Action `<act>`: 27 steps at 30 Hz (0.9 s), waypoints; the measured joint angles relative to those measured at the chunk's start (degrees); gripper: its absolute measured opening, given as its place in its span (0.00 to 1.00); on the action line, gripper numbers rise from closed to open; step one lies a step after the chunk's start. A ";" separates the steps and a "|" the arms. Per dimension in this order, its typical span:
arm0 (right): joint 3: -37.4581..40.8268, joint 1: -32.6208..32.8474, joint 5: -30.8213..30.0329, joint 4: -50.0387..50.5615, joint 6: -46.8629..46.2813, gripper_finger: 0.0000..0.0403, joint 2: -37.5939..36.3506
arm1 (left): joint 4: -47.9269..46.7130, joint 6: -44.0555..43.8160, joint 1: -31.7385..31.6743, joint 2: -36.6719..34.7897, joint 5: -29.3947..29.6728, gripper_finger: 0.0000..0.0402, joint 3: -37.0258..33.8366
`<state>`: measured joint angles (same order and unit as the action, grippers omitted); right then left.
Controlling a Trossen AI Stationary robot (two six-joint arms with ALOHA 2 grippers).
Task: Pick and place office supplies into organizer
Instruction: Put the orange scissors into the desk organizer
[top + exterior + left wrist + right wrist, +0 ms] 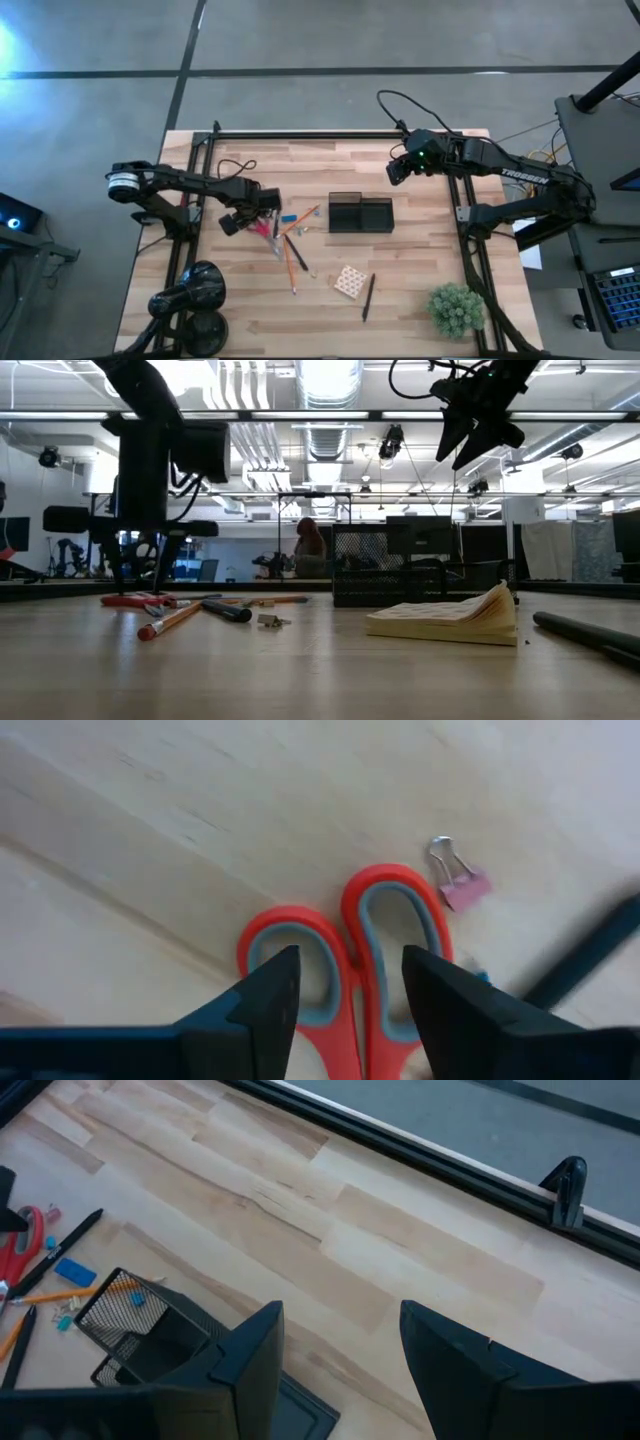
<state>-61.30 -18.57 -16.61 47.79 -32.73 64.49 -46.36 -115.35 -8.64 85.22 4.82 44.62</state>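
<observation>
High view puts the left gripper (262, 214) low over the red-handled scissors (266, 229) left of centre, its fingers spread either side of the handle loops and closed on nothing; a pink binder clip (462, 885) lies just beside the loops. Pencils (292, 262) lie scattered there, with what seems a blue piece (289, 217) near them. The organizer (360, 214) sits mid-frame, the note pad (350, 281) and a dark pen (368, 297) below it. The right gripper (398, 171) hangs parted at upper right, above the table (420, 290)
</observation>
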 joint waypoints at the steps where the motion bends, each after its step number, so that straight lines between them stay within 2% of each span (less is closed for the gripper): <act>1: 0.00 0.00 0.00 0.01 0.00 0.48 0.00 | 0.45 -0.01 0.00 0.75 -0.02 0.40 0.00; 8: 0.00 0.00 0.00 0.23 0.00 0.48 0.00 | 2.84 0.19 -0.46 4.77 -0.01 0.40 0.49; 14: 0.00 0.00 -0.01 1.33 -0.20 0.48 0.00 | 2.41 0.75 -0.46 4.69 0.18 0.38 0.48; 23: 0.01 0.00 -0.01 1.62 -0.20 0.48 0.00 | 2.34 5.31 -0.44 5.32 2.17 0.17 0.37; 27: 0.00 0.00 -0.01 1.68 -0.17 0.48 0.00 | 2.30 5.31 -0.44 5.47 2.36 0.15 0.37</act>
<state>-61.30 -18.57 -16.62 49.47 -32.91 64.49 -44.05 -110.04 -9.08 90.69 7.18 44.99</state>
